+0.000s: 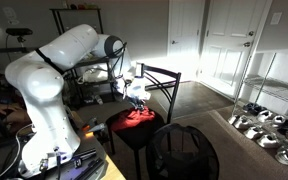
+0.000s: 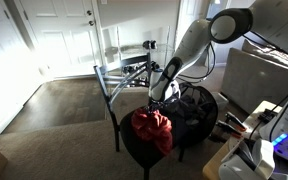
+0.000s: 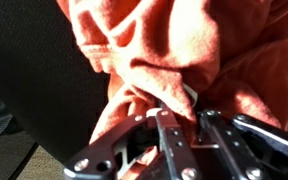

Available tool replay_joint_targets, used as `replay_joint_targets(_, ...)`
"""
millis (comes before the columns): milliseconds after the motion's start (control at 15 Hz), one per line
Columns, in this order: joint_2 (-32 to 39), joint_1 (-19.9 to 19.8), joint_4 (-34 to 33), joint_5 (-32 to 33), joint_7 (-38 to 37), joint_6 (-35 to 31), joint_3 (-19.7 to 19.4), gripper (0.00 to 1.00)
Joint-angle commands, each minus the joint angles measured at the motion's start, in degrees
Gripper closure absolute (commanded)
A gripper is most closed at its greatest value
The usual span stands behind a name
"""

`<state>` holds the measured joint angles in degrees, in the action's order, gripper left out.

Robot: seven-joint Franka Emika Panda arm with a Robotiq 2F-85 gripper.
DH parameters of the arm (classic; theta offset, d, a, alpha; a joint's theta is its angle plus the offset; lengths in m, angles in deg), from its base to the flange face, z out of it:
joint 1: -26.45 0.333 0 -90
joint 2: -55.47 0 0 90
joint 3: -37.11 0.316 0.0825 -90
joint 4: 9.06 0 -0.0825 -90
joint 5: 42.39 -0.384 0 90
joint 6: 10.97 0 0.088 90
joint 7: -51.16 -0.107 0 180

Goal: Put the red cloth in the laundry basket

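The red cloth (image 2: 152, 130) lies bunched on a black round seat (image 2: 134, 150); it also shows in an exterior view (image 1: 136, 116) and fills the wrist view (image 3: 184, 50). My gripper (image 2: 160, 98) is right above the cloth, its fingers down in the folds. In the wrist view the gripper (image 3: 179, 120) has its fingers drawn close together with a pinch of red fabric between them. A dark mesh laundry basket (image 2: 196, 110) stands just behind the seat; it also shows in an exterior view (image 1: 184, 150).
A black metal chair back (image 2: 124, 72) stands behind the seat. White doors (image 1: 229, 45) are at the back. A wire rack with shoes (image 1: 269, 125) is at one side. A white base (image 2: 264, 75) stands under the arm.
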<state>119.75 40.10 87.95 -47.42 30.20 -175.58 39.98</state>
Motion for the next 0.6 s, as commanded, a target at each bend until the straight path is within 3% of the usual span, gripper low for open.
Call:
replay_joint_targets(0, -5.32, -3.7, 7.7, -1.62, 5.14, -2.9, 3.23, 0.96)
replay_joint_targets(267, -12.76, -5.42, 18.49, -2.32, 5.34, -11.59, 3.43, 0.93)
replay_joint_targets(533, -19.1, -4.94, 29.63, -7.12, 2.14, -25.55, 1.67, 0.94)
